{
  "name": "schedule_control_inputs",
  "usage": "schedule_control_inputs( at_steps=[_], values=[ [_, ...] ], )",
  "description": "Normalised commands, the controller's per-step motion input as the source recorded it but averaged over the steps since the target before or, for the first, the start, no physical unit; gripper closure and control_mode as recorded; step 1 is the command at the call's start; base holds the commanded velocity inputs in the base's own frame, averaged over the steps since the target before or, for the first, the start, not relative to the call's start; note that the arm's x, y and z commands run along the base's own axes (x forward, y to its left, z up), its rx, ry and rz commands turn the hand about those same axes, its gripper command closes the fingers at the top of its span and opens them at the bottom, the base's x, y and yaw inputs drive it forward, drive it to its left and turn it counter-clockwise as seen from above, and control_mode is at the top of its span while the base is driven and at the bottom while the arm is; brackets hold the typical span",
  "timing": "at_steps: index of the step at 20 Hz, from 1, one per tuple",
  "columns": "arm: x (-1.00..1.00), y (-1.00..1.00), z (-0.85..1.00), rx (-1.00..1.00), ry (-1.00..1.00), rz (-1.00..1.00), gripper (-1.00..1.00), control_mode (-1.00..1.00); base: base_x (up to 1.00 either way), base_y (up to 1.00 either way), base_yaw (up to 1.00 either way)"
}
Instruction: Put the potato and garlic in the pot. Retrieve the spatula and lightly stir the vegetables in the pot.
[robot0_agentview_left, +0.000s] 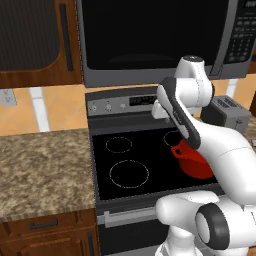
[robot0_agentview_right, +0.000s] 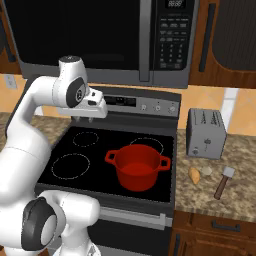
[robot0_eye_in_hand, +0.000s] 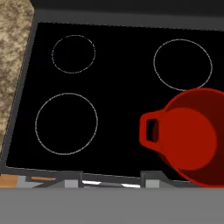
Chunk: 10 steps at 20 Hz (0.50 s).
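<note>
pot (robot0_agentview_right: 138, 173) on stove front right burner, empty. potato (robot0_agentview_right: 194, 175) and garlic (robot0_agentview_right: 206, 171) on counter right of pot, touching or nearly; spatula (robot0_agentview_right: 224, 181) just beyond them. nothing done yet, all steps left. gripper (robot0_agentview_right: 89, 119) high over stove, left of pot, holding nothing; jaw gap can't tell.

The black stovetop (robot0_agentview_right: 100, 150) carries the red pot (robot0_agentview_right: 137, 167); the granite counter (robot0_agentview_right: 240, 200) holds toaster (robot0_agentview_right: 205, 132), potato (robot0_agentview_right: 194, 175), garlic (robot0_agentview_right: 206, 171), spatula (robot0_agentview_right: 224, 181).
</note>
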Motion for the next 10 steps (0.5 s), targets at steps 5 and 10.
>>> schedule_control_inputs(
  at_steps=[5, 10],
  values=[
    [0.0, 0.0, 0.0, 0.0, 0.0, 0.0, -1.0, 1.0, 0.01, -0.14, -0.02],
    [0.0, 0.0, 0.0, 0.0, 0.0, 0.0, -1.0, 1.0, 0.02, -0.59, -0.02]
  ],
)
